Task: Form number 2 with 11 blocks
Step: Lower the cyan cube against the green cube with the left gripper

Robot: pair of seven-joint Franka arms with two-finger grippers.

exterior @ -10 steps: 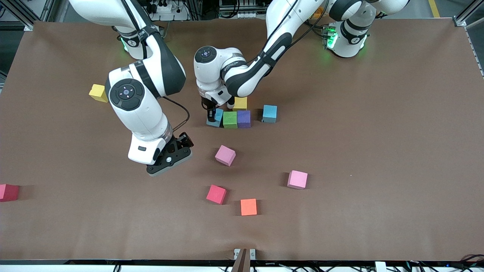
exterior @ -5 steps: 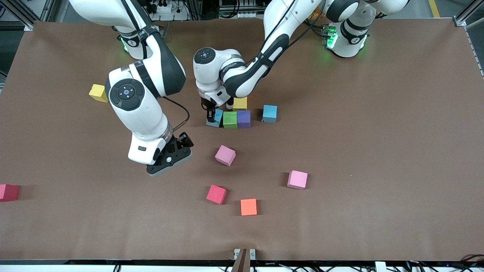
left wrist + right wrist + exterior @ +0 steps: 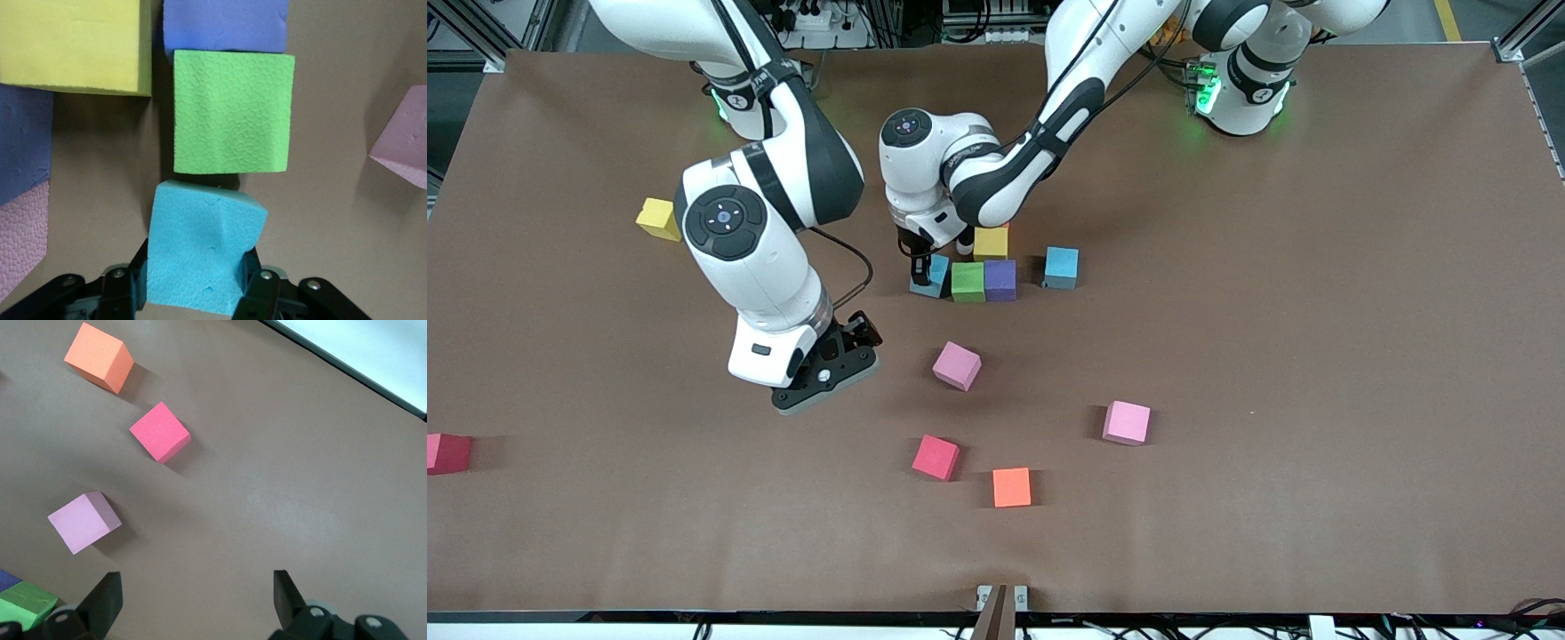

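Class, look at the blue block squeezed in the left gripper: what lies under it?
The blue block, pinched and dented in the left gripper, sits beside the green block. Brown table shows around the rest of it; whether its underside touches the table is hidden.

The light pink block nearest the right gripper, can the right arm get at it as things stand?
Probably yes. The right gripper hangs open beside that light pink block, with bare table between them and no block crowding it; the left gripper is busy elsewhere.

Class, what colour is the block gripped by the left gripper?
Light blue, squeezed in the left gripper; clearest in the left wrist view.
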